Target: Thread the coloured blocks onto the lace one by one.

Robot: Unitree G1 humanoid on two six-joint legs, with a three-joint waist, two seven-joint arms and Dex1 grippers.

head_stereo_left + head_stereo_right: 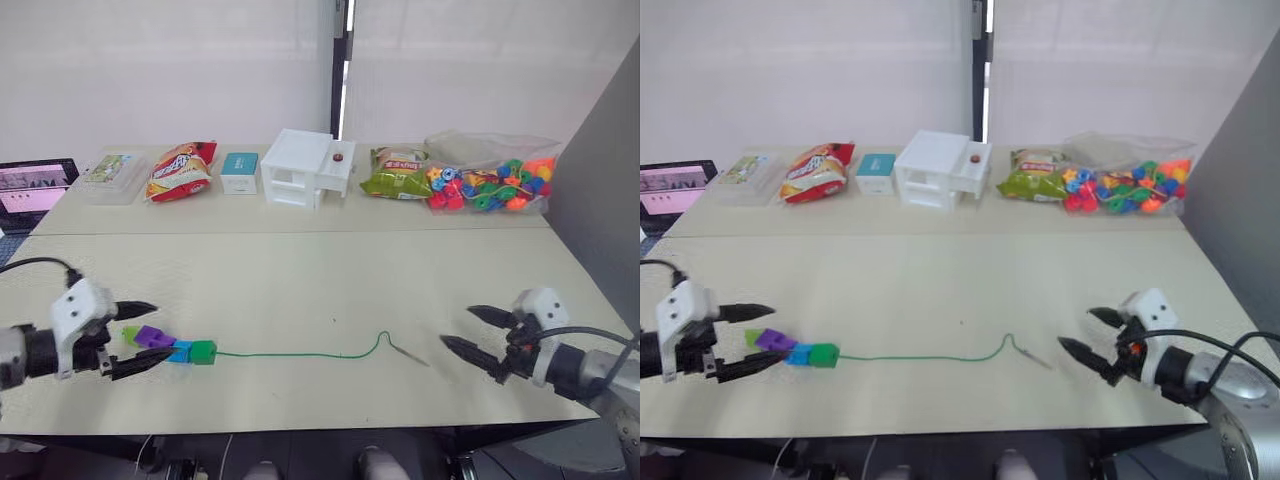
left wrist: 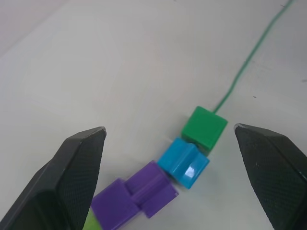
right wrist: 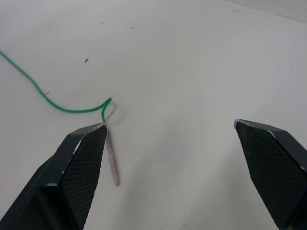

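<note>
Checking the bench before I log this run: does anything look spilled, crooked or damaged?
Nothing stands out. The plastic cube beads sit in a row on the thin green lace, which lies loosely curved on the beige table, its stiff greyish tip free. Both grippers are open.

l gripper (image 2: 170,139) wide open, two black textured fingers (image 2: 72,182) apart w/ the bead row between them. dark green block (image 2: 205,128) sits farthest out from the wrist, nearer the one finger than the other but not touching it. blue block (image 2: 184,161) right behind it, touching. then two purple blocks (image 2: 136,196) pressed together, closer in toward the wrist, just beside the other finger. sliver of lime green block (image 2: 91,221) at the very base, mostly hidden by that finger. green lace (image 2: 249,57) exits the dark green block's far face and runs straight away from the gripper over the pale tabletop (image 2: 96,62). blocks lie on the table in one slanted row, all threaded close.
</note>
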